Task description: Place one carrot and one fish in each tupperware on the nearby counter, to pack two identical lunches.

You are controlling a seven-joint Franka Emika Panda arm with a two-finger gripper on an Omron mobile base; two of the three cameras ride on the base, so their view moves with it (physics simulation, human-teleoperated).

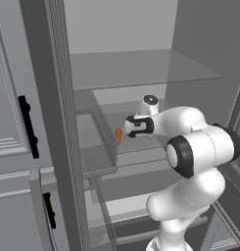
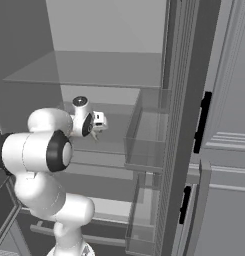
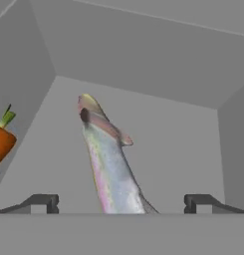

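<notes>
Hand view: tool wide open, empty, straddling the fish on the fridge shelf.
Fish looks slim, light, probably slippery; pinch across its thicker mid-body, clear of carrot.

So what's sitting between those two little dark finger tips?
In the hand view, a silvery fish lies lengthwise on the grey shelf, running between the open gripper's finger tips. A carrot sits off at the view's left.
</notes>
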